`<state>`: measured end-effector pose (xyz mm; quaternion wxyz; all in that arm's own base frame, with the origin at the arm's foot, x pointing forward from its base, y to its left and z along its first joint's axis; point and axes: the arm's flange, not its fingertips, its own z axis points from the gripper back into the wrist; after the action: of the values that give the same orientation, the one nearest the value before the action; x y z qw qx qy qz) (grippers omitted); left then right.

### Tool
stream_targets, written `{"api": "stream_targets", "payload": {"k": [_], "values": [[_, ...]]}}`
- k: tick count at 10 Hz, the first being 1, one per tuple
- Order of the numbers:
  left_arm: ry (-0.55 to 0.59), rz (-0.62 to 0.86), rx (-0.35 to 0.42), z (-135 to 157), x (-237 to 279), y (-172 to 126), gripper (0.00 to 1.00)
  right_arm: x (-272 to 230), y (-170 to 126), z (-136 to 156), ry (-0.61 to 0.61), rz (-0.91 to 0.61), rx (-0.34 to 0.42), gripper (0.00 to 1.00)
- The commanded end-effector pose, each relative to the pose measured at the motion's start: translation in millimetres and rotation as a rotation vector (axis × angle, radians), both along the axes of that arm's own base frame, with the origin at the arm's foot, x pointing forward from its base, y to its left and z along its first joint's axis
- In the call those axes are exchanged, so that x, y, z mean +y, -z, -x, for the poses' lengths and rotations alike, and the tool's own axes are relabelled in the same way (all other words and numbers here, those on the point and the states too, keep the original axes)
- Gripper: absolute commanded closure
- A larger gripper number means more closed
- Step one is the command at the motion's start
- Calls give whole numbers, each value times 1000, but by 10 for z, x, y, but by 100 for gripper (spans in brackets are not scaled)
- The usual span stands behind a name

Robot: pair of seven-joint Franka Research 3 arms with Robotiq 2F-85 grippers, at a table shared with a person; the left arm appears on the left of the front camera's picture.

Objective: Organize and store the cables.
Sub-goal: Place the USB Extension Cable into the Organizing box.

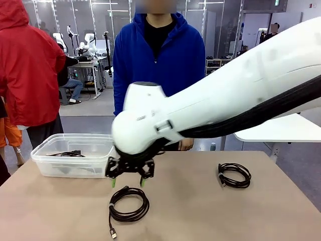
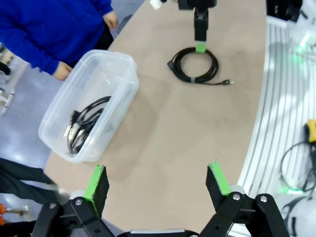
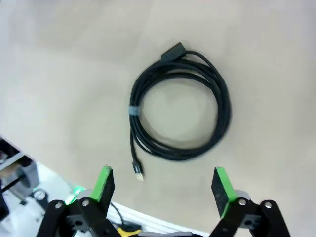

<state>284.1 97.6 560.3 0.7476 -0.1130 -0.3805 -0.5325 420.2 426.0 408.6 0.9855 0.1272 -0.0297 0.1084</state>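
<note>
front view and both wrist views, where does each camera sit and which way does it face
front: between the arms, facing across the table at the person; right arm and open right hand above a coiled cable
left wrist: raised, looking down past the open left hand at table and bin
right wrist: straight down over that cable, right hand at the bottom edge
shared: all three show that cable

A robotics lab, clearly: a white robot arm (image 1: pixel 241 85) stretched over a plain worktable (image 1: pixel 200 216), glass partitions (image 1: pixel 75 15) at twelve o'clock, another desk (image 1: pixel 89 64) on open grey floor (image 1: pixel 95 108) at eleven.
</note>
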Motion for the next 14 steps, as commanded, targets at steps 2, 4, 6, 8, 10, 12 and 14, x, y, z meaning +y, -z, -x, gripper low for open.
{"api": "stream_targets", "payload": {"k": [2, 4, 6, 8, 10, 12, 14], "values": [[-132, 136, 221, -287, -651, 106, 0, -1108, -162, 464, -72, -175, -82, 0], [-258, 66, 283, -412, -1081, 195, 0, -1617, -223, 565, -106, -223, -114, 0], [-385, 62, 367, -426, -1493, 221, 0, -1961, -211, 709, -205, -141, -199, 0], [-512, 17, 438, -466, -1824, 320, 0, -2156, -205, 765, -241, -22, -289, 0], [-507, -25, 471, -479, -1912, 387, 0, -2220, -146, 640, -268, -31, -330, 0], [-505, 16, 442, -455, -1840, 308, 0, -2158, -224, 764, -248, -32, -255, 0], [-505, 16, 442, -455, -1840, 308, 0, -2158, -224, 764, -248, -32, -255, 0]]}}
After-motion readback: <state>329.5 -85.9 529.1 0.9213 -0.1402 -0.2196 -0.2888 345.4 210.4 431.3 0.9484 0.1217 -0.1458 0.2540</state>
